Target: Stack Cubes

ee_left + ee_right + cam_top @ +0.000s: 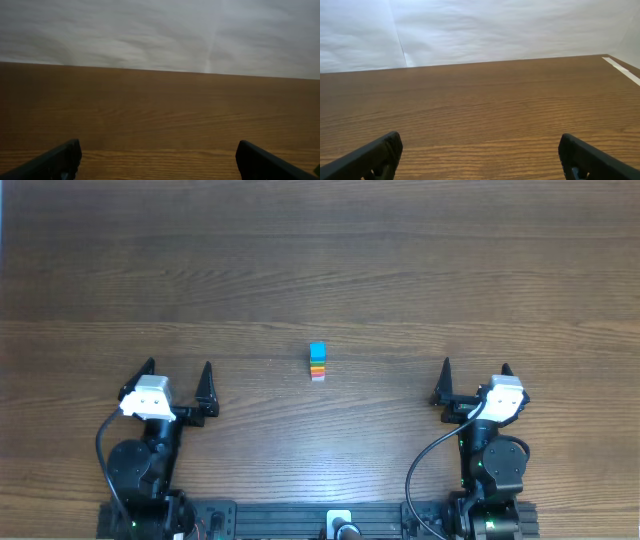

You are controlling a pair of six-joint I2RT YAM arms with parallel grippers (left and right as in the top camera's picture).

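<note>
cube stack (318,363) frame centre, blue on top | left gripper (178,372) lower left, wide | right gripper (475,372) lower right, wide

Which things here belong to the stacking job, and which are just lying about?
Job: cube stack, blue on top; left pincer and right pincer, both open.
Just there: wooden table; white backdrop; tape strip.

cube stack (318,362) mid-table, open wood around

cubes (318,362): one upright stack | blue on top, orange and pink below | table centre
</note>
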